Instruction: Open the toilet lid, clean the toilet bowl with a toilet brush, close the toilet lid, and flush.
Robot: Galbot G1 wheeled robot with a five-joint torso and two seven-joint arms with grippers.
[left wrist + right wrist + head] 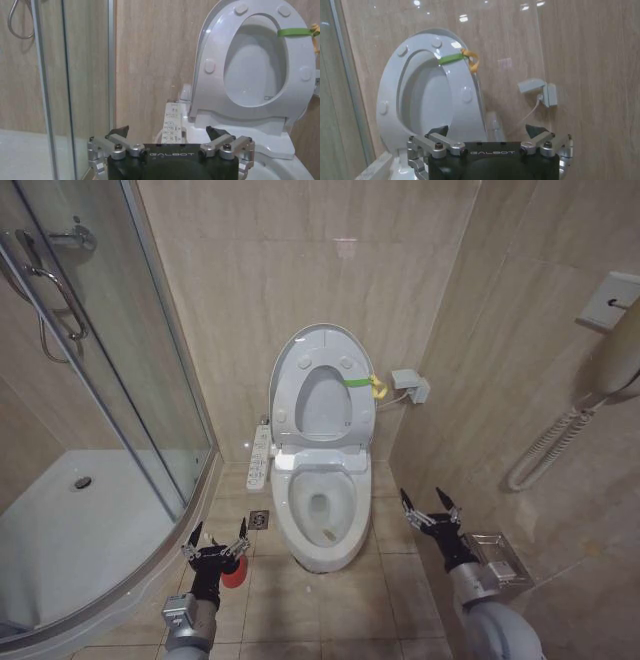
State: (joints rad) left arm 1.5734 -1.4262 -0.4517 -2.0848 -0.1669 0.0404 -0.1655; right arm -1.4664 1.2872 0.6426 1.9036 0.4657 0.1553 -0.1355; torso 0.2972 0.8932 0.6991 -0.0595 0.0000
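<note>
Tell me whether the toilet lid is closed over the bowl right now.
No, the toilet lid stands upright against the wall with the seat raised too, leaving the toilet bowl open.

Glossy white plastic toilet lid (300,348)

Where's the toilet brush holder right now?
In the head view, the red holder sits on the floor tiles at the robot's left, between the toilet bowl and the shower enclosure's curb, partly hidden behind the open left gripper.
</note>
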